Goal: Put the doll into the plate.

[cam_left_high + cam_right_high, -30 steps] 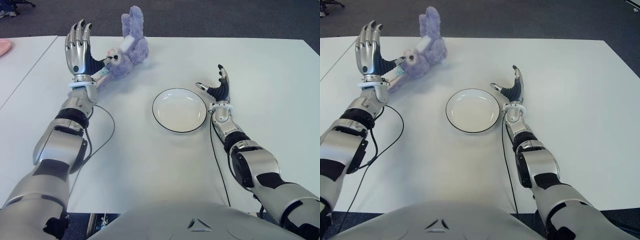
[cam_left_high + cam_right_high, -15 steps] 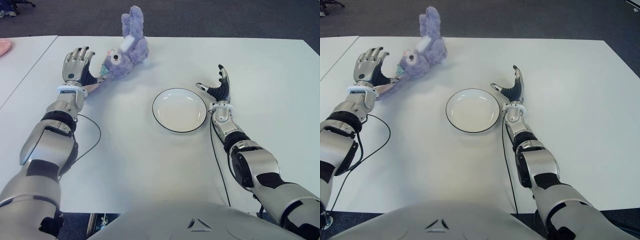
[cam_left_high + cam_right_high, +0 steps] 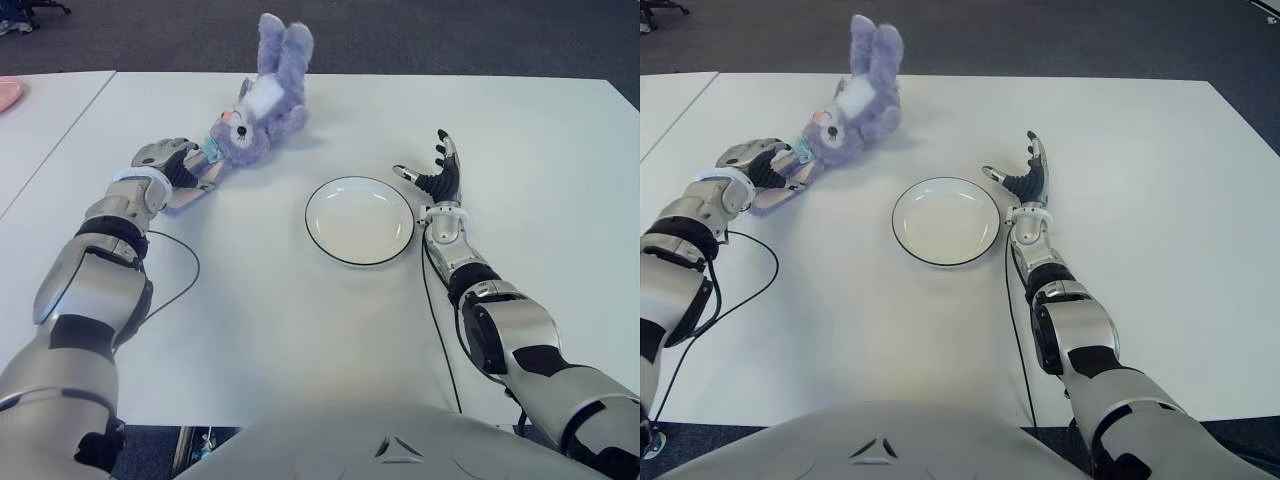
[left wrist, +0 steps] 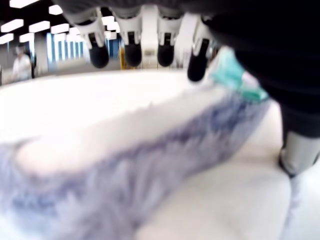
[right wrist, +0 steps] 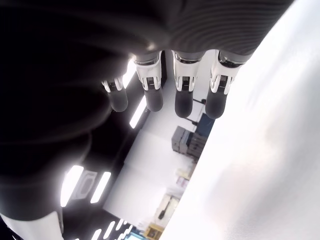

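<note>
The doll (image 3: 258, 115), a purple plush rabbit, lies on the white surface (image 3: 300, 320) toward its far edge, ears pointing toward the robot. It is left of and beyond the plate (image 3: 359, 220), well apart from it. The plate holds nothing.

The left hand (image 3: 175, 165) lies low at the near end of the doll. Its fingers (image 4: 132, 42) are open over a purple ear of the doll, with the thumb on the other side; the hand does not grasp the doll.

The right hand (image 3: 437, 172) shows just right of the plate, palm edge-on, fingers (image 5: 183, 90) extended and relaxed, holding nothing.
</note>
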